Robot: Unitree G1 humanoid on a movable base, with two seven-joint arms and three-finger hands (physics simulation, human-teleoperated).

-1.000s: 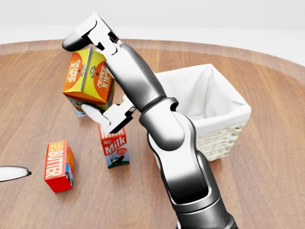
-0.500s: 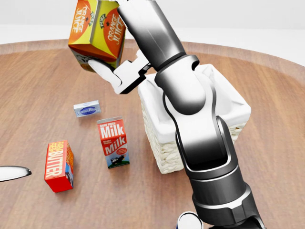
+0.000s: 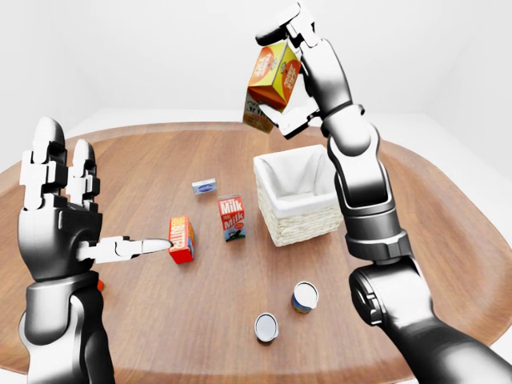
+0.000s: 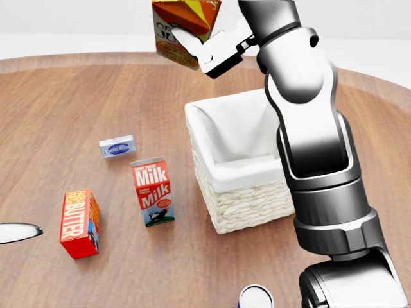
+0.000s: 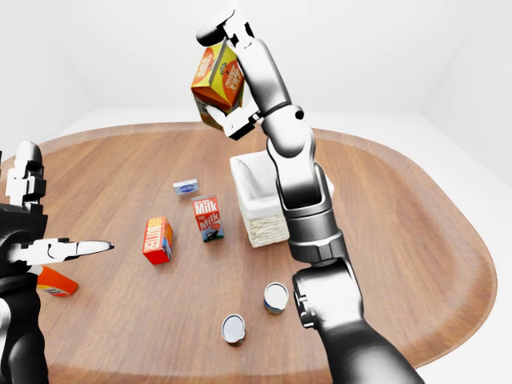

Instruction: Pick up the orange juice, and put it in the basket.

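Orange juice (image 3: 273,76) carton tilted, orange-yellow

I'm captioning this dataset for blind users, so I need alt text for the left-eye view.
The right robot hand holds an orange juice carton high above a wooden table, up and left of a white-lined wicker basket. The left robot hand is raised open at left, near butter and milk cartons.

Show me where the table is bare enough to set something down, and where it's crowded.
Bare: the table right of the basket, and its upper-left stretch above the small blue box. Crowded: left of the basket, milk carton and butter box; below, two cans.
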